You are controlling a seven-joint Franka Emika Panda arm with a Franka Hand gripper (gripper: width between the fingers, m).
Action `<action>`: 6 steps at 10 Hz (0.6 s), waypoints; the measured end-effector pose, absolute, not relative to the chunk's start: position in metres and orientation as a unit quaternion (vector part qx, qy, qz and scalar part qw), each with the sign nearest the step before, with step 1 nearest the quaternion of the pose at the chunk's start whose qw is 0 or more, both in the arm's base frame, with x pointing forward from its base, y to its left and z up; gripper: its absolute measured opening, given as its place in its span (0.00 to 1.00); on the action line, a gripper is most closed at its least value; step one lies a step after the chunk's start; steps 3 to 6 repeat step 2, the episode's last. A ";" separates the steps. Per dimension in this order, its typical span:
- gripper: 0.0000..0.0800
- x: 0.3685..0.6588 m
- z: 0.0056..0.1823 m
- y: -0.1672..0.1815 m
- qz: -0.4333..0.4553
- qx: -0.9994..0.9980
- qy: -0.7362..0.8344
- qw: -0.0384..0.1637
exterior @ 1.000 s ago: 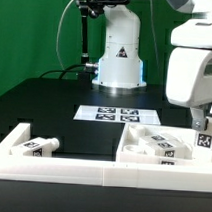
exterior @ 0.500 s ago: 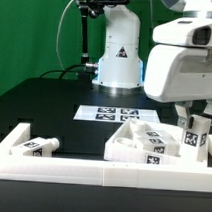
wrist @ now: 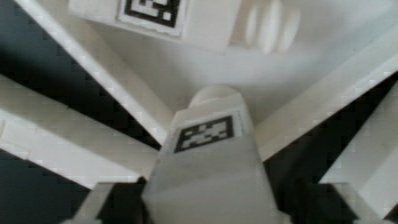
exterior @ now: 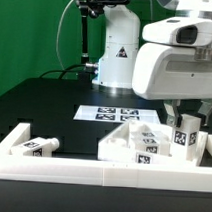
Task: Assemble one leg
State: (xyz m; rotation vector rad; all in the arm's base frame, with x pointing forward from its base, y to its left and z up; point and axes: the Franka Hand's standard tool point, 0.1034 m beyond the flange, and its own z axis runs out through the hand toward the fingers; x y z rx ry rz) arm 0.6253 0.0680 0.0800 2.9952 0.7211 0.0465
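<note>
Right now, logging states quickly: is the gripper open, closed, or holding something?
Gripper: partly open around a leg, standing upright on the white panel.

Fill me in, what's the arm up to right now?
The end effector is opening around a white tagged leg standing upright on the large white panel near the exterior view's right. Another leg lies loose at the exterior view's left. The marker board sits behind, untouched.
</note>
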 end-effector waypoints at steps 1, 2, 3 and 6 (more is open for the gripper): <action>0.73 0.625 0.080 0.068 0.015 0.972 0.234 0.030; 0.80 0.625 0.079 0.068 0.015 0.972 0.234 0.030; 0.80 0.625 0.079 0.068 0.015 0.972 0.234 0.030; 0.80 0.625 0.079 0.068 0.015 0.972 0.234 0.030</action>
